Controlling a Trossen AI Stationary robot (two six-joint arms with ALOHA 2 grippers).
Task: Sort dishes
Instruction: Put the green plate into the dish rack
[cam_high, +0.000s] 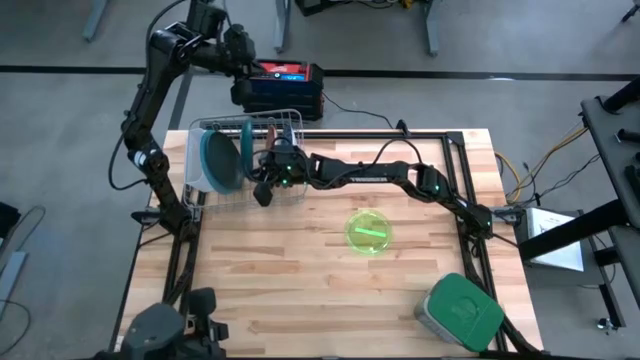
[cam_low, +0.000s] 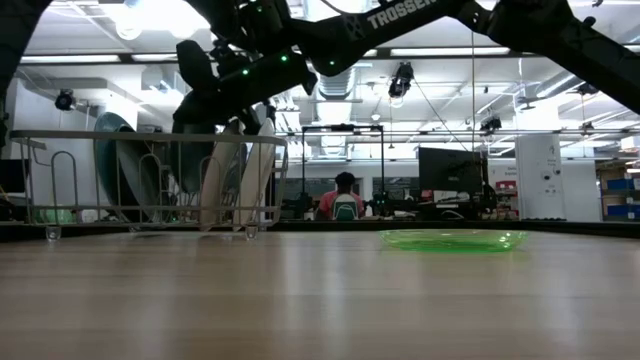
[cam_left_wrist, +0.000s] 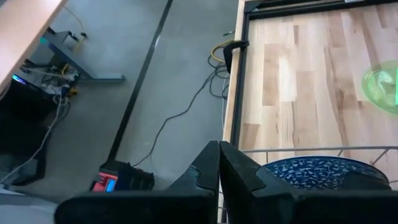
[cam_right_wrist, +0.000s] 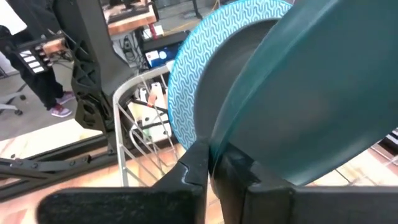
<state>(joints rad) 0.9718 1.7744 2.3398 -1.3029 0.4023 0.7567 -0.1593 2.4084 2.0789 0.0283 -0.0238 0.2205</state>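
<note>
Right gripper, jaws clenched on the dark teal plate in the wire rack, should seat it upright before letting go; left gripper waits clenched, empty.

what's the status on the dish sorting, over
Right gripper shut on teal dish at the wire rack. Left gripper shut, empty, parked off-table. Lime green plate waiting mid-table, path clear.

Teal plates upright on edge in rack; lime green plate flat on table, well apart.
</note>
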